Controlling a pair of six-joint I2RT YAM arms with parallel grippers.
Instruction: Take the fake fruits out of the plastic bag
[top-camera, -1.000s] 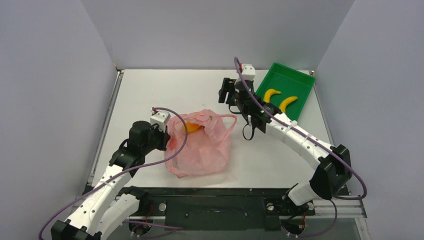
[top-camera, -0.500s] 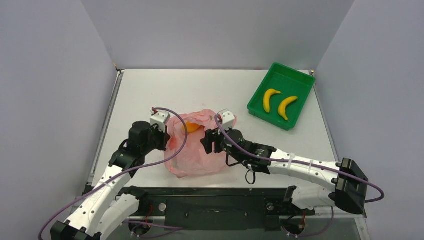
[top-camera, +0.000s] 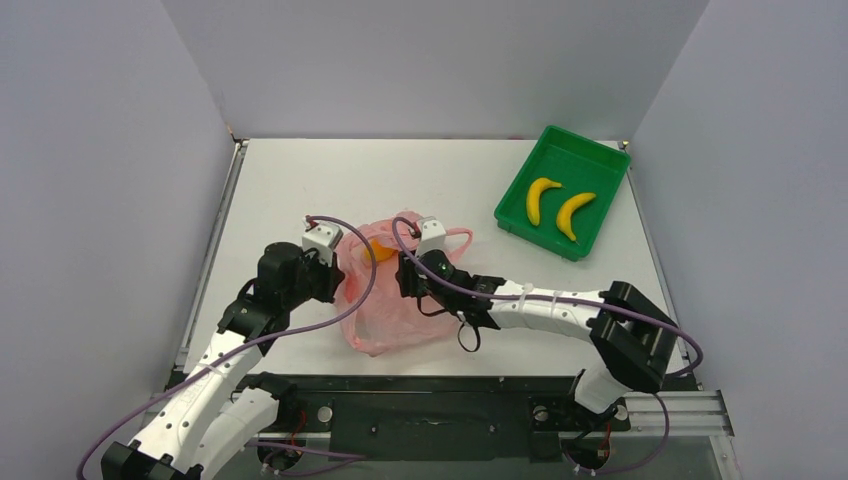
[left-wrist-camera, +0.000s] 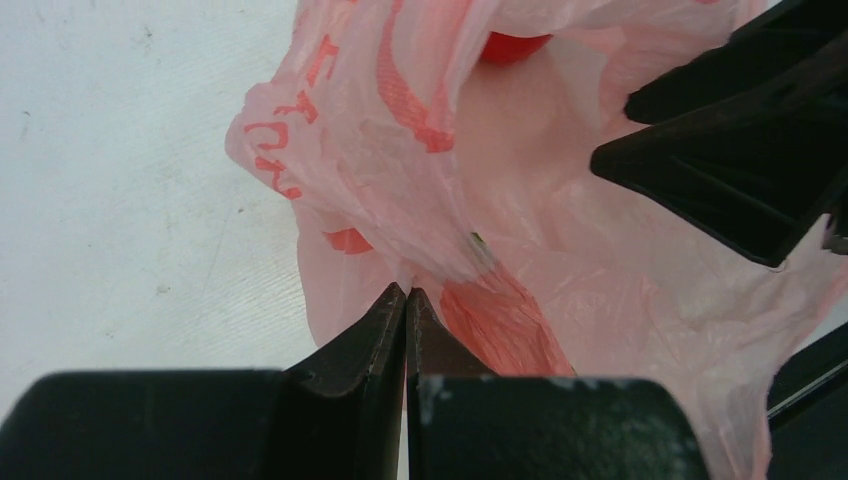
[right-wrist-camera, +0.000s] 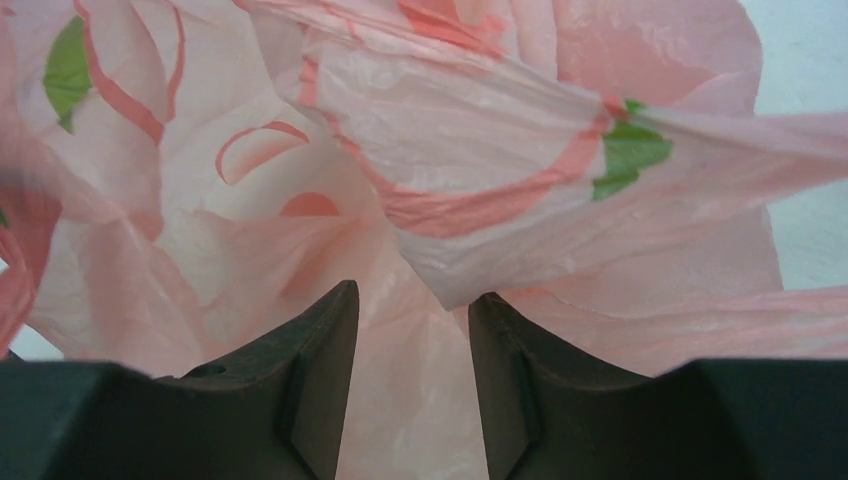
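Crinkly pink plastic bag (top-camera: 375, 320) pinched on the white counter (top-camera: 300, 180).
Left fingers (left-wrist-camera: 365, 345) clamp its thin film tight; right fingers (right-wrist-camera: 318, 360) stand part-open around a translucent fold.

text: none legible | plastic bag (left-wrist-camera: 380, 150): red printed characters, too creased and distorted to read

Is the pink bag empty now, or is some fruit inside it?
Not empty. An orange fruit sits inside the pink bag. Two bananas lie in the green tray.
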